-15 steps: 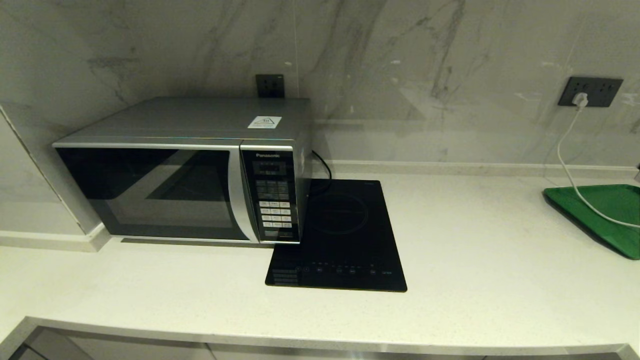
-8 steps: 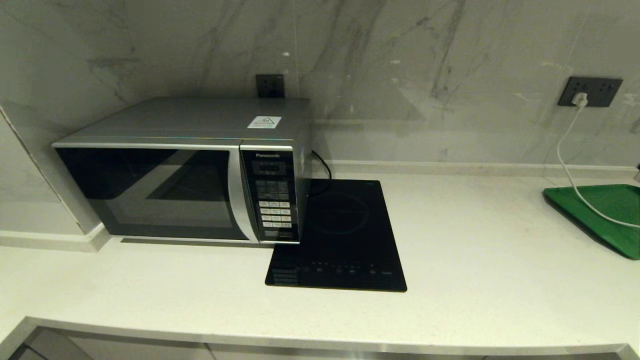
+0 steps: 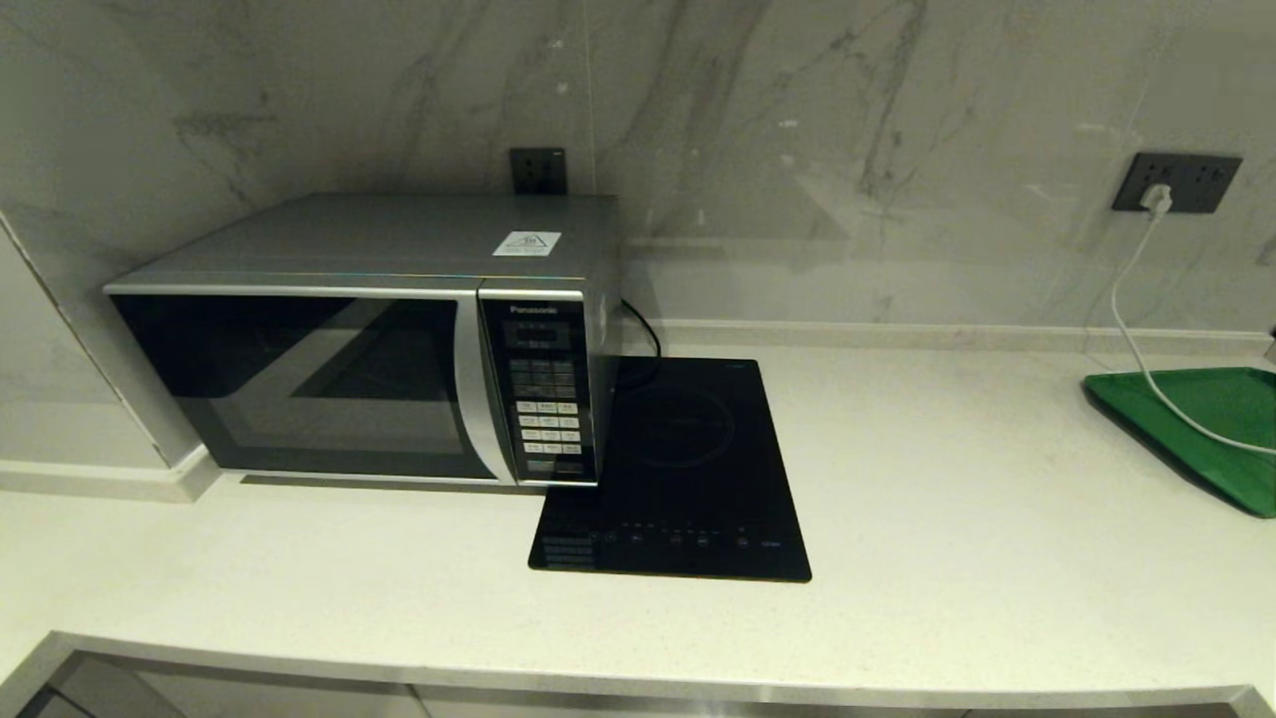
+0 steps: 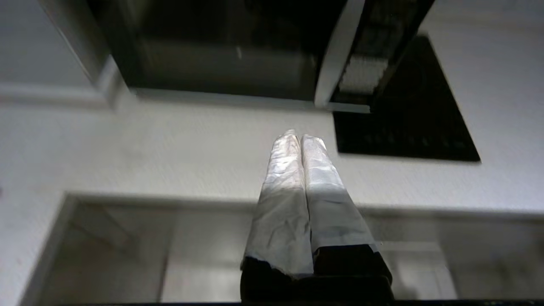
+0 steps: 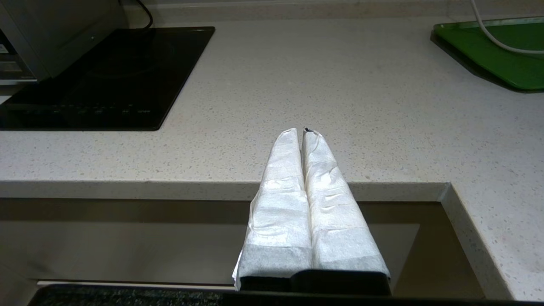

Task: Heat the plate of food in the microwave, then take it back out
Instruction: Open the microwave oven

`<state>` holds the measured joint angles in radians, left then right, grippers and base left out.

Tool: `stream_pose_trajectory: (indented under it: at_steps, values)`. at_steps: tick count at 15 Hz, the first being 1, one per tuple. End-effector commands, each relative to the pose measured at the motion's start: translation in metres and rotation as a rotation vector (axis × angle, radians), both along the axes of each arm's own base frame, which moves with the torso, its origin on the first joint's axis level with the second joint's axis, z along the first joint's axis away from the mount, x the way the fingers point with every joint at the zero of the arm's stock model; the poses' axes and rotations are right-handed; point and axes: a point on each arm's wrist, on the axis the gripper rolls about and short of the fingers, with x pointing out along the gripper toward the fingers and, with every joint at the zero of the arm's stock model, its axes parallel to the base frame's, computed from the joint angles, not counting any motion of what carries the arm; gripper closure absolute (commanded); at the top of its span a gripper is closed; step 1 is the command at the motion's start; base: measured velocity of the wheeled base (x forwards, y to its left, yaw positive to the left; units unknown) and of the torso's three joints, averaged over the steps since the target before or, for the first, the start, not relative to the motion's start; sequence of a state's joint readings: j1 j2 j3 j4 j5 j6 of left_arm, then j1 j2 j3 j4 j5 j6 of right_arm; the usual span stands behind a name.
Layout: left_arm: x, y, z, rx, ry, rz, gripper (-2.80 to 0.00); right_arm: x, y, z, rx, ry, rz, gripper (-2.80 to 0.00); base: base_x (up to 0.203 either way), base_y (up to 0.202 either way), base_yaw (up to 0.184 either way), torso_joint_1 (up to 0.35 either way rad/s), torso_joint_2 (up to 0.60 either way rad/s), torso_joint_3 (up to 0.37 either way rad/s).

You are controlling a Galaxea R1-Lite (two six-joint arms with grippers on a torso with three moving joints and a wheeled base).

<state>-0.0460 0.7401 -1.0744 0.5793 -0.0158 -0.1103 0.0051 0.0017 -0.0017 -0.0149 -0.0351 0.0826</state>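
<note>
Nothing shifting in head view since earlier | left gripper (image 4: pixel 301 137) pressed together, empty, facing boxy silver Panasonic microwave (image 3: pixel 379 339), door closed | right gripper (image 5: pixel 304 131) together, parked | I'm starting door-opening; plate of food nowhere visible | next: reaching door edge

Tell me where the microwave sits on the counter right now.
In the head view the microwave stands at the counter's left, back against the marble wall, door closed. The black induction hob lies right beside its keypad side.
</note>
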Motion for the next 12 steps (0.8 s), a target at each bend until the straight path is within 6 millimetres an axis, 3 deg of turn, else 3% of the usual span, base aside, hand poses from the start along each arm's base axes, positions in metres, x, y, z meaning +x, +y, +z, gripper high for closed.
stream_pose_trajectory:
  at_steps: [1,3,7,9,12]
  values:
    - [0.037,-0.003,-0.016,-0.015,0.338,-0.029,0.0,0.0,0.0,0.0,0.0,0.0,0.001,0.0,0.0,0.0,0.0,0.0,0.0,0.0]
    - [0.014,-0.004,-0.058,-0.04,0.669,-0.065,0.0,0.0,0.0,0.0,0.0,0.0,0.0,0.0,0.0,0.0,0.0,0.0,0.0,0.0]
    - [0.005,-0.009,-0.084,-0.039,0.927,-0.112,0.0,0.0,0.0,0.0,0.0,-0.002,0.001,0.0,0.0,0.0,0.0,0.0,0.0,0.0]
    - [-0.001,-0.006,-0.101,0.045,0.881,-0.119,0.0,0.0,0.0,0.0,0.001,-0.002,0.001,0.0,0.0,0.0,0.0,0.0,0.0,0.0]
    - [-0.024,0.011,-0.112,0.094,0.697,-0.299,0.0,0.0,0.0,0.0,0.002,-0.002,-0.001,0.0,0.0,0.0,0.0,0.0,0.0,0.0]
